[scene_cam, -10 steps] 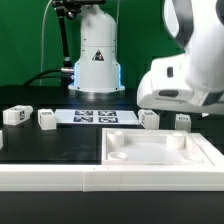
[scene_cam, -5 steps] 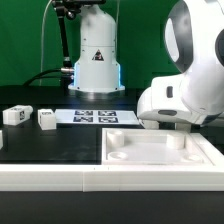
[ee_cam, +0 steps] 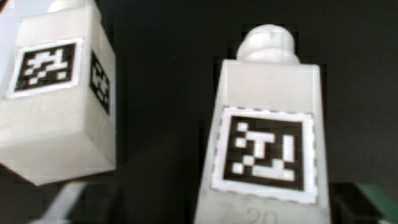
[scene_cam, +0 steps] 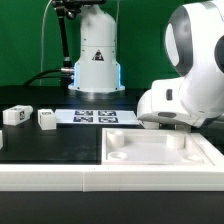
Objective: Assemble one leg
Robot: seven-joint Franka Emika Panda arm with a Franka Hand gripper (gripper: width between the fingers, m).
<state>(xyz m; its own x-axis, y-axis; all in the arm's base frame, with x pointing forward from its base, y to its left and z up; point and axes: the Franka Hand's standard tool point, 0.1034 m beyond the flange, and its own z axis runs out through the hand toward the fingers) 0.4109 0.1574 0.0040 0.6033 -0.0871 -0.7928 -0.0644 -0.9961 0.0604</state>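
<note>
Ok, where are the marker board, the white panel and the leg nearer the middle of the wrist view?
marker board (scene_cam: 95, 117): exterior view, on its tagged top face.
white panel (scene_cam: 160, 153): exterior view, on the bare floor inside its rim.
leg (ee_cam: 267, 150): wrist view, on its black-and-white tag.

No words can be read; a black triangle sign (scene_cam: 97, 57) marks the white robot base (scene_cam: 95, 35).

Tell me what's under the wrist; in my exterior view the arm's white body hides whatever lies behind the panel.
Observer: Two legs, a peg-ended leg and a second leg, lie apart with dark table between.
Operator: Is the gripper closed on one?
Observer: No. The gripper is open, the peg-ended leg lying between its fingertips.
Operator: Any tag showing?
Observer: The peg-ended leg's tag faces the wrist camera.
</note>
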